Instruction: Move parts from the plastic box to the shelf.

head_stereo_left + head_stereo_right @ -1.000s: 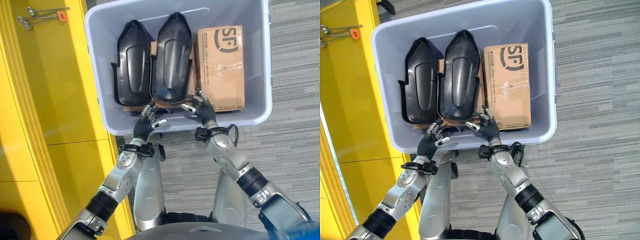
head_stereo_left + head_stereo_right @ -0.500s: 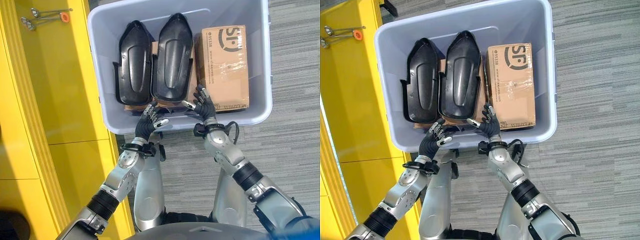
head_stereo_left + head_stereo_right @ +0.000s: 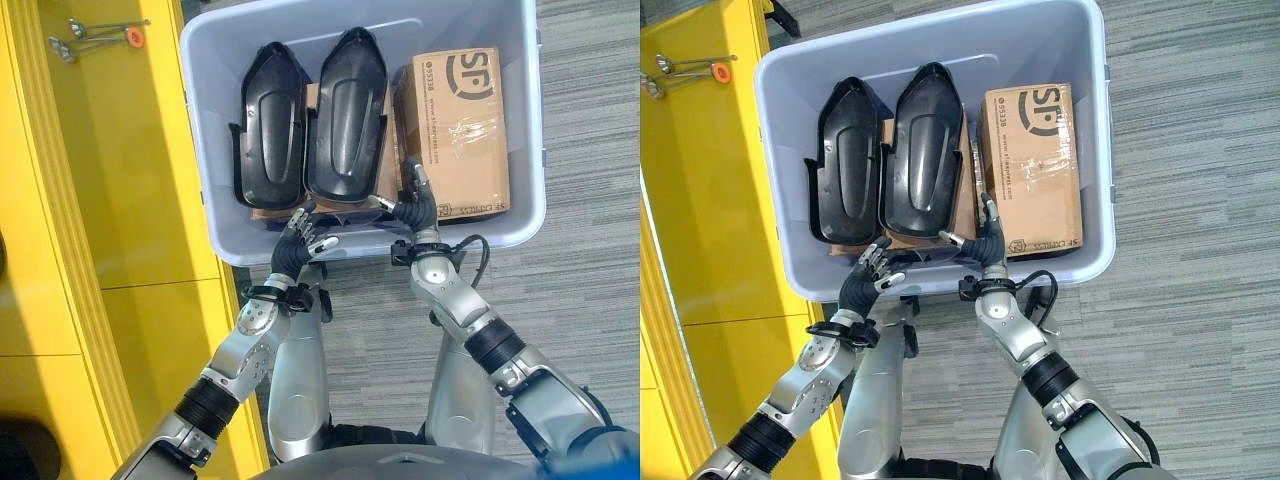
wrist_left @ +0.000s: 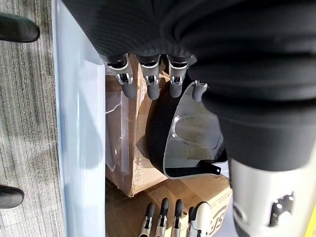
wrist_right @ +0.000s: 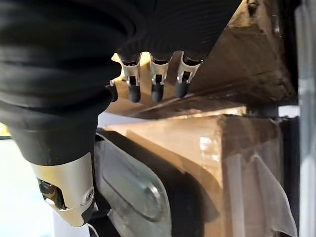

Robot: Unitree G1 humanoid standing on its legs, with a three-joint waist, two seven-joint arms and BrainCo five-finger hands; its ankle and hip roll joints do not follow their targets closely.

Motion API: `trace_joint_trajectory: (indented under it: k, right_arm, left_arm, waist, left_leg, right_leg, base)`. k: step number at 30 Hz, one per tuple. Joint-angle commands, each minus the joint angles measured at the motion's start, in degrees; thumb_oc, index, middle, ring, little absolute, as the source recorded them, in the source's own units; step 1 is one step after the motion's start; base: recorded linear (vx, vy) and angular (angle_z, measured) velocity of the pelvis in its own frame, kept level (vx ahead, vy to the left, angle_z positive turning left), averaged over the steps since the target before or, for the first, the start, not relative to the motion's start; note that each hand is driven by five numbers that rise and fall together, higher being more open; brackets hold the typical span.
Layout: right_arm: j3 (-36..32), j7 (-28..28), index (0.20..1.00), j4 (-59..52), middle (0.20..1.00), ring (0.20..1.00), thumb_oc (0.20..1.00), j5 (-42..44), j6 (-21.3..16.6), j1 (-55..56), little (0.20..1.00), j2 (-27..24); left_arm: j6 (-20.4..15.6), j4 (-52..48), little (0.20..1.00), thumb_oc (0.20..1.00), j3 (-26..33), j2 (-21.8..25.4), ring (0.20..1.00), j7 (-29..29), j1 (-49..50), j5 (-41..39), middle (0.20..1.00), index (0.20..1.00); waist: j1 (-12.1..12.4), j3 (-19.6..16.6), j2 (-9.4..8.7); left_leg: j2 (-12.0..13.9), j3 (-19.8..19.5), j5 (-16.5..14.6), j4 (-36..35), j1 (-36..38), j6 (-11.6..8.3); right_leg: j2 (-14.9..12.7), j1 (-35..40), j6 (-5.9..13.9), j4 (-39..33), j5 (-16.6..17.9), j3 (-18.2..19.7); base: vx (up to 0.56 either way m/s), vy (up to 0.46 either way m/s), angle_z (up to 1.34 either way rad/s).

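I see the plastic box [image 3: 215, 190] on the floor [image 3: 590, 130] ahead, with the shelf [image 3: 120, 180] along its left side. In the box, 2 parts lie side by side: the left part [image 3: 268, 130] and the middle part [image 3: 345, 115], both resting on a cardboard [image 3: 965, 205] carton. A carton [image 3: 460, 125] sits to their right. My left hand [image 3: 297, 242] is at the near wall; my right hand [image 3: 412, 205] reaches between middle part and carton. 2 hooks [image 3: 85, 30] lie on the shelf's far end.
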Motion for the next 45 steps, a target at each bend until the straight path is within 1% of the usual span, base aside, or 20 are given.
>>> trace_joint_trajectory:
  k: [1, 9, 17, 20, 21, 24, 25, 30, 32, 33, 35, 43, 45]
  right_arm:
    - [-1.5, -0.2, 1.000, -2.5, 1.000, 1.000, 1.000, -2.3, -1.9, 0.3, 1.000, 0.1]
    - [-0.7, 2.0, 1.000, -2.4, 1.000, 1.000, 1.000, -3.5, -3.2, -2.1, 1.000, 0.6]
    - [-0.7, 1.4, 1.000, -1.9, 1.000, 1.000, 1.000, -3.6, -3.6, -4.6, 1.000, 1.1]
    - [-1.1, 0.2, 1.000, -1.6, 1.000, 1.000, 1.000, -6.5, -5.9, -5.7, 1.000, 1.0]
    - [-1.2, 0.1, 1.000, -2.0, 1.000, 1.000, 1.000, -6.9, -5.9, -5.9, 1.000, 1.0]
    - [-1.4, -0.1, 1.000, -2.7, 1.000, 1.000, 1.000, -6.0, -4.4, -6.3, 1.000, 1.1]
    - [-1.6, -1.4, 1.000, -2.3, 1.000, 1.000, 1.000, -5.5, -3.5, -6.8, 1.000, 1.2]
    - [-2.6, -3.2, 1.000, -0.4, 1.000, 1.000, 1.000, -4.6, -3.6, -7.8, 1.000, 1.1]
    - [-3.1, -3.8, 1.000, 0.4, 1.000, 1.000, 1.000, -3.8, -4.0, -7.9, 1.000, 1.2]
    - [-3.5, -4.3, 1.000, 1.5, 1.000, 1.000, 1.000, -3.1, -5.2, -8.1, 1.000, 1.2]
    - [-3.9, -4.0, 1.000, 2.1, 1.000, 1.000, 1.000, -2.2, -6.1, -8.3, 1.000, 1.2]
    - [-5.5, -3.5, 1.000, 3.5, 1.000, 1.000, 1.000, -2.1, -6.6, -10.3, 1.000, 1.3]
    - [-5.9, -3.8, 1.000, 3.7, 1.000, 1.000, 1.000, 0.2, -6.2, -11.0, 1.000, 1.4]
  left_arm:
    - [-0.3, -3.3, 1.000, 1.000, -3.2, -0.4, 1.000, 0.2, 1.3, -0.4, 1.000, 1.000]
    - [0.2, -3.3, 1.000, 1.000, -3.3, -0.3, 1.000, 0.0, 0.8, -1.1, 1.000, 1.000]
    - [0.7, -3.3, 1.000, 1.000, -3.4, -0.1, 1.000, -0.3, 0.6, -1.4, 1.000, 1.000]
    - [0.6, -3.2, 1.000, 1.000, -3.6, -0.3, 1.000, -0.3, 0.7, -1.3, 1.000, 1.000]
    - [0.6, -3.3, 1.000, 1.000, -3.6, -0.3, 1.000, -0.3, 0.7, -1.4, 1.000, 1.000]
    - [0.4, -3.1, 1.000, 1.000, -3.8, -0.4, 1.000, -0.4, 0.7, -1.3, 1.000, 1.000]
    - [0.5, -3.2, 1.000, 1.000, -3.8, -0.5, 1.000, -0.4, 0.5, -1.5, 1.000, 1.000]
    - [0.1, -3.0, 1.000, 1.000, -4.0, -0.7, 1.000, -0.2, 0.3, -1.9, 1.000, 1.000]
    - [0.1, -2.9, 1.000, 1.000, -4.1, -0.8, 1.000, -0.3, 0.3, -1.8, 1.000, 1.000]
    - [-0.2, -2.6, 1.000, 1.000, -4.2, -1.0, 1.000, -0.3, 0.3, -1.6, 1.000, 1.000]
    - [-0.4, -2.5, 1.000, 1.000, -4.2, -1.1, 1.000, -0.2, 0.3, -1.8, 1.000, 1.000]
    - [0.4, -2.8, 1.000, 1.000, -4.5, -1.8, 1.000, -0.1, -0.1, -2.3, 1.000, 1.000]
    - [0.4, -2.4, 1.000, 1.000, -4.7, -2.0, 1.000, -0.2, -0.2, -2.3, 1.000, 1.000]
  waist:
    - [1.2, -0.9, 2.70]
    - [1.7, -0.9, 3.12]
    - [2.5, -0.9, 3.38]
    - [2.8, -0.9, 3.61]
    - [2.8, -0.9, 3.64]
    - [2.8, -0.9, 3.78]
    - [2.9, -0.9, 3.98]
    - [3.1, -0.9, 4.51]
    - [3.2, -0.9, 4.63]
    - [3.2, -0.9, 4.75]
    - [3.3, -0.9, 4.84]
    - [3.6, -0.9, 5.66]
    - [3.7, -0.9, 5.83]
  left_leg:
    - [-3.1, 2.1, -2.2, 0.5, -2.3, 3.61]
    - [-3.2, 2.0, -2.1, 0.5, -1.9, 3.54]
    - [-3.2, 1.7, -2.0, 0.5, -1.7, 3.52]
    - [-3.2, 1.6, -2.0, 0.4, -1.6, 3.58]
    - [-3.3, 1.6, -2.0, 0.5, -1.6, 3.58]
    - [-3.4, 1.7, -2.0, 0.4, -1.6, 3.56]
    - [-3.5, 1.7, -1.9, 0.2, -1.3, 3.52]
    - [-3.6, 1.7, -1.8, 0.0, -1.5, 3.54]
    - [-3.6, 1.7, -1.8, 0.1, -1.6, 3.48]
    - [-3.6, 1.7, -1.7, -0.1, -1.6, 3.47]
    - [-3.6, 1.7, -1.8, 0.0, -1.8, 3.50]
    - [-3.8, 1.6, -1.6, 0.2, -2.6, 3.41]
    - [-3.9, 1.5, -1.6, 0.4, -3.1, 3.40]
  right_leg:
    - [0.9, 1.3, -0.10, 3.9, -5.3, -1.9]
    - [0.5, 1.6, -0.11, 4.4, -5.5, -2.0]
    - [0.3, 1.8, -0.02, 4.8, -5.6, -2.4]
    - [0.2, 1.9, 0.04, 5.0, -5.6, -2.5]
    - [0.1, 1.8, 0.07, 5.2, -5.6, -2.6]
    - [0.1, 1.7, 0.12, 5.2, -5.6, -2.5]
    - [0.1, 1.9, 0.06, 5.0, -5.6, -2.5]
    - [-0.1, 1.6, 0.10, 5.1, -5.7, -2.5]
    - [-0.2, 1.5, 0.12, 5.2, -5.6, -2.6]
    - [-0.2, 1.5, 0.13, 5.1, -5.6, -2.6]
    - [-0.2, 1.3, 0.15, 5.2, -5.6, -2.6]
    - [-0.6, 0.2, 0.12, 5.9, -5.8, -2.6]
    - [-0.7, -0.3, 0.24, 6.2, -5.8, -2.6]
  base:
    - [0.00, 0.000, 0.00]
    - [0.00, 0.000, 0.00]
    - [0.00, 0.000, 0.00]
    - [0.00, 0.000, 0.00]
    - [0.00, 0.000, 0.00]
    - [0.00, 0.011, 0.01]
    - [0.00, 0.036, 0.03]
    - [0.00, 0.007, 0.01]
    - [0.00, 0.000, 0.00]
    - [0.00, 0.000, 0.00]
    - [0.00, 0.000, 0.00]
    - [0.00, 0.013, 0.01]
    - [0.00, 0.000, 0.00]
